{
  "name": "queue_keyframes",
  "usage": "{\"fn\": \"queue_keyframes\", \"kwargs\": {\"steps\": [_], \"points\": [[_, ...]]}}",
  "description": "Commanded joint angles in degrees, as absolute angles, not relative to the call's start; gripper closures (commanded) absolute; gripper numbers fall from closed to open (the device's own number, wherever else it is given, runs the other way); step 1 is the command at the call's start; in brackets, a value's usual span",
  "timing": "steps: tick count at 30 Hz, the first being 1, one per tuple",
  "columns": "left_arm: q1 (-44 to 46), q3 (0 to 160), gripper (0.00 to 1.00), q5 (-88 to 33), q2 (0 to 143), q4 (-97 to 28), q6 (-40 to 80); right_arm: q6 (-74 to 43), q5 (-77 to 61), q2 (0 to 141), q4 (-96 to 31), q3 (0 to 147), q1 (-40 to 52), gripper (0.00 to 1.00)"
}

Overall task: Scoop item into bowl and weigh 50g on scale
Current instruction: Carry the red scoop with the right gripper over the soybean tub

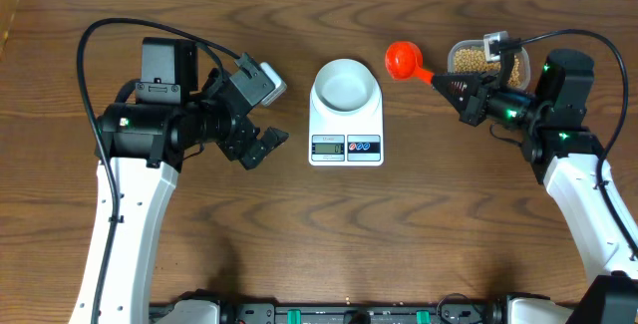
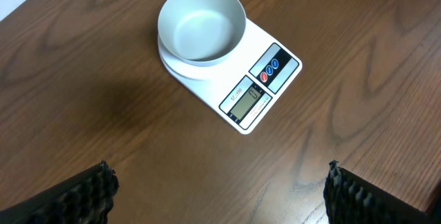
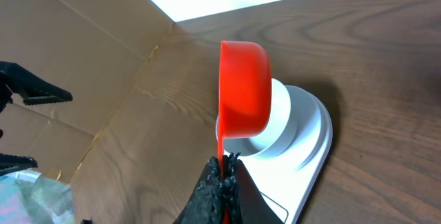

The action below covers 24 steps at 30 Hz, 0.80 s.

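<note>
right end effector (image 1: 451, 86) is clamped tight on the handle of the orange scoop (image 1: 402, 60); the cup hangs just right of the scale (image 1: 346, 127) near its back corner, between the scale and the clear tub (image 1: 455, 55). cup looks bare orange from overhead, no grains visible; the right wrist view only shows its outside, so can't confirm. beans (image 1: 469, 61) are all in the tub, right of the scale and well apart from it. bowl (image 2: 201, 24) sits on the back of the scale, leaving display and three buttons uncovered at the front, which makes sense since the reading stays visible while filling. bowl is empty in the left wrist view. display digits too small to trust. left end effector (image 1: 264, 147) has jaws wide apart, holding nothing, parked just left of the scale over the worktop (image 1: 419, 244), wrist cam aimed at bowl and display; my guess is it's kept out of the pour path. gripping the handle end keeps the right fingers out of the tub and off the bowl rim. my read: nothing transferred yet, task near its start, next is dipping the scoop into the tub; risks are overshooting the target or dropping grains on the scale beside the bowl
</note>
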<state>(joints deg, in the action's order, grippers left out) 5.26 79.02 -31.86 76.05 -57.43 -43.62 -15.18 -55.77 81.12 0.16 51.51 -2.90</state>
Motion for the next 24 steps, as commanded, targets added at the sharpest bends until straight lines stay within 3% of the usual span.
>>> {"fn": "queue_keyframes", "kwargs": {"steps": [1,24], "points": [[5.06,80.07,0.02,-33.04,75.99,-57.65,-45.12,-14.06,-56.93,80.36,0.43,52.62,-3.05,0.99],[5.06,80.05,0.02,-33.01,75.99,-57.63,-45.41,-14.04,-55.35,80.36,1.32,52.62,-3.01,0.99]]}}
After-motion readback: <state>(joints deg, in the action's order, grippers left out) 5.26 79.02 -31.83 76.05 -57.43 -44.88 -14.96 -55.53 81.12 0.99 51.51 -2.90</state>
